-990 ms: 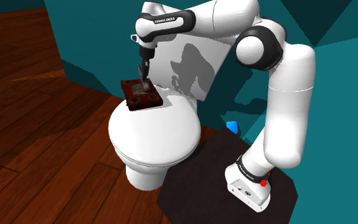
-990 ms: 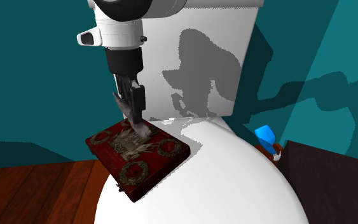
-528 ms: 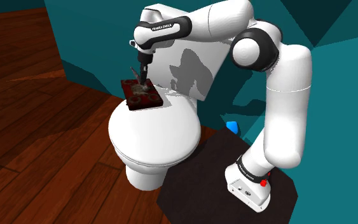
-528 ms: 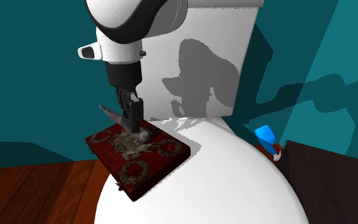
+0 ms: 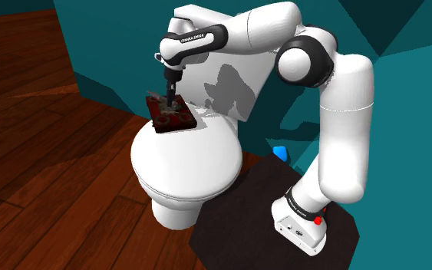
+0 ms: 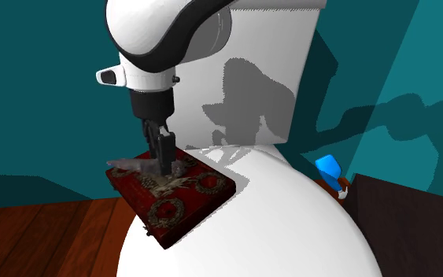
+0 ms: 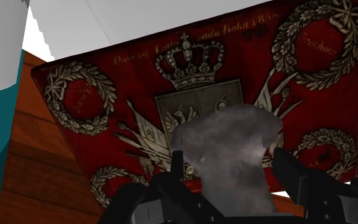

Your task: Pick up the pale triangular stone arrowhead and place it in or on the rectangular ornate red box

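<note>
The ornate red box (image 6: pixel 176 206) with silver wreaths and a crest lies flat at the back of the white toilet lid (image 6: pixel 275 228). In the shoulder view, the box (image 5: pixel 177 120) sits below my gripper (image 5: pixel 168 95). The pale grey stone arrowhead (image 6: pixel 129 164) rests nearly level on top of the box, its tip pointing toward the second exterior view's left. My gripper (image 6: pixel 161 160) points down onto it. In the wrist view the arrowhead (image 7: pixel 228 149) spans the gap between the two fingers of the gripper (image 7: pixel 229 170), above the box's crest (image 7: pixel 190 70). The fingers are shut on it.
The white toilet tank (image 5: pixel 233 80) rises right behind the box and the arm. A small blue object (image 5: pixel 281 153) stands on the floor beside the toilet, near the dark stand (image 5: pixel 237 218). Teal walls close in behind; a wooden floor (image 5: pixel 45 169) spreads toward the shoulder view's left.
The gripper has come down and toward the second exterior view's left over the box. The arrowhead has swung from steeply tilted to almost flat on the box top.
</note>
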`<action>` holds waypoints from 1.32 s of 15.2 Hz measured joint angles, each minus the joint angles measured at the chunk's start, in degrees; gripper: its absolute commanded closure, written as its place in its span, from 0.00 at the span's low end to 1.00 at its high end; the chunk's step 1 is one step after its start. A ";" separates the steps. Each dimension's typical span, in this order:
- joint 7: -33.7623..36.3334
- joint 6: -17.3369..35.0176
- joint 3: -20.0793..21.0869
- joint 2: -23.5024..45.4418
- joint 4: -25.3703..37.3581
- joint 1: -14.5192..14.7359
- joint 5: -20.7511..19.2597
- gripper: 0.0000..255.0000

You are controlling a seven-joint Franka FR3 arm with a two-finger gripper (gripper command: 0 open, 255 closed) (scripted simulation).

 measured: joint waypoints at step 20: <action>0.41 -6.50 -1.18 -1.53 3.21 -0.35 -1.76 0.00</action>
